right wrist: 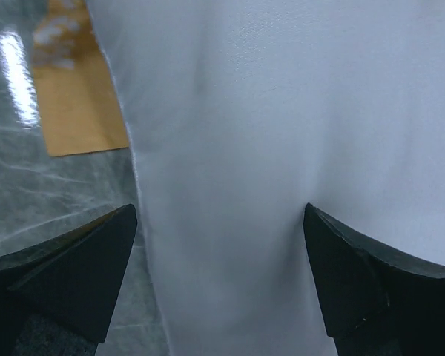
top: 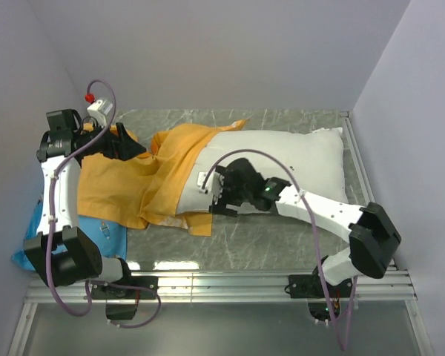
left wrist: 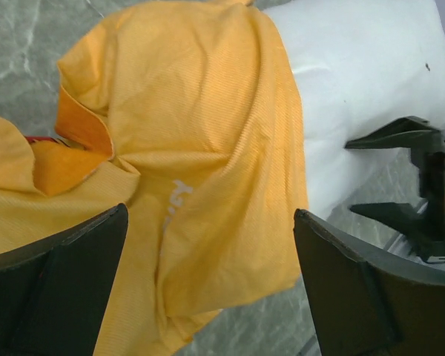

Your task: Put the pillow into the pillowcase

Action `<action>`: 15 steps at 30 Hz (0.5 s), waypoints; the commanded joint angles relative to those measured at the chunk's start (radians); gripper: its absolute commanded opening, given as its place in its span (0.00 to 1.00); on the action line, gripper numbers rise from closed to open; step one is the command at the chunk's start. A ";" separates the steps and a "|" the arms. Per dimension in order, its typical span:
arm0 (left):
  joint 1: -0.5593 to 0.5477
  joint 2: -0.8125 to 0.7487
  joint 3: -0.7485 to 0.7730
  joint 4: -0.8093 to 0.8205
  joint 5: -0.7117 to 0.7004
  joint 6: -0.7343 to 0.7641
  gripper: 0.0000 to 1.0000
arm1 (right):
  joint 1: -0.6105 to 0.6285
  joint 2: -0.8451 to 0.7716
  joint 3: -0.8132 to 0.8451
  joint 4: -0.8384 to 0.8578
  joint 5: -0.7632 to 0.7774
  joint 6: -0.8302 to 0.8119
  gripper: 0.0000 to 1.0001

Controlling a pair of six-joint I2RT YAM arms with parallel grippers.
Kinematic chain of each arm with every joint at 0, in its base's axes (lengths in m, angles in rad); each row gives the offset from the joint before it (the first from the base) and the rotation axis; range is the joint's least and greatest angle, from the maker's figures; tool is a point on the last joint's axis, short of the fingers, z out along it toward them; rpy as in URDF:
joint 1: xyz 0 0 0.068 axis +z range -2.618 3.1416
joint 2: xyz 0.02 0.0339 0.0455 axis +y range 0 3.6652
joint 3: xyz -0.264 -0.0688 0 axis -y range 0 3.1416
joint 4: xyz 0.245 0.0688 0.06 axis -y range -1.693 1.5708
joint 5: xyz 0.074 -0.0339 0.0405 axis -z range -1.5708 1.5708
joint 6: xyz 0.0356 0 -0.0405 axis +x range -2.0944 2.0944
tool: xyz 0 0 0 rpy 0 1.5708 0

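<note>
The white pillow (top: 289, 159) lies across the table's middle and right. Its left end sits under the orange pillowcase (top: 126, 185), which is crumpled and spread toward the left. My left gripper (top: 139, 148) hovers open over the pillowcase's far left part. In the left wrist view the orange pillowcase (left wrist: 200, 148) fills the gap between the open left gripper (left wrist: 211, 213), with the pillow (left wrist: 363, 74) beyond. My right gripper (top: 213, 194) is open at the pillow's near edge, beside the case's hem. In the right wrist view the right gripper (right wrist: 220, 209) straddles the pillow (right wrist: 282, 133), holding nothing.
A blue printed pillow (top: 30, 241) pokes out under the left arm at the near left. White walls close in the left, back and right. A metal rail (top: 222, 282) runs along the near edge. Grey marble tabletop (top: 245, 245) shows in front of the pillow.
</note>
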 commanded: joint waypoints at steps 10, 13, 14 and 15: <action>0.011 -0.313 -0.178 -0.353 -0.043 0.704 0.99 | 0.066 0.356 0.030 0.292 0.430 -0.124 0.56; 0.012 -0.413 -0.270 -0.509 -0.122 1.049 0.95 | 0.037 0.338 0.092 0.254 0.351 -0.079 0.11; 0.003 -0.437 -0.331 -0.546 -0.140 1.224 0.93 | 0.027 0.329 0.113 0.210 0.325 -0.053 0.00; -0.009 -0.486 -0.365 -0.563 -0.174 1.276 0.92 | 0.011 0.306 0.135 0.190 0.273 -0.035 0.00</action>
